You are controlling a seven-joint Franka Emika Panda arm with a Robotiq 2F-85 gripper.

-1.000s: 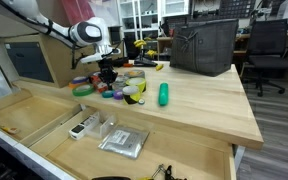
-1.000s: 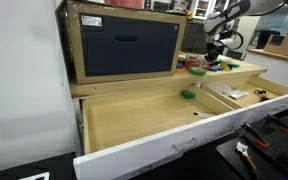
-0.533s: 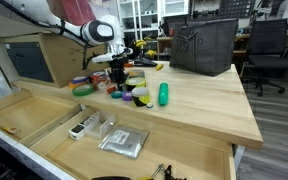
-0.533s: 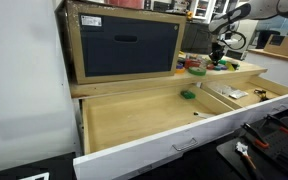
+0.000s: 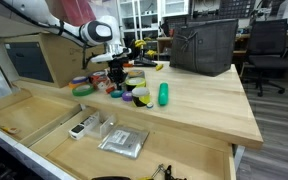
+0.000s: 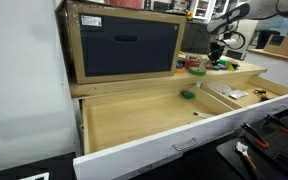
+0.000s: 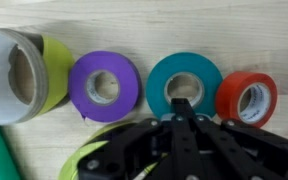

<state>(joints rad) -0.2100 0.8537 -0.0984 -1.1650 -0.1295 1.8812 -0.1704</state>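
Note:
In the wrist view my gripper (image 7: pixel 180 106) has its two black fingers pressed together, tips just below a teal tape roll (image 7: pixel 184 83). A purple roll (image 7: pixel 103 85) lies to its left, a red roll (image 7: pixel 246 97) to its right, and a yellow-green roll (image 7: pixel 11 75) with a grey end at far left. A lime-yellow roll (image 7: pixel 88 157) shows partly under the gripper body; I cannot tell whether it is held. In both exterior views the gripper (image 5: pixel 117 72) (image 6: pixel 216 56) hangs over the cluster of rolls on the wooden table (image 5: pixel 199 105).
A green bottle (image 5: pixel 164 94) lies beside the rolls. A dark mesh basket (image 5: pixel 204 45) stands at the back of the table. An open drawer (image 5: pixel 44 118) below holds a silver packet (image 5: pixel 122 142) and small white items. A large box (image 6: pixel 124 45) stands over the wide open drawer (image 6: pixel 154 120).
Over the last second the gripper moved sideways along the tape cluster, toward the green bottle, and is still moving slowly.

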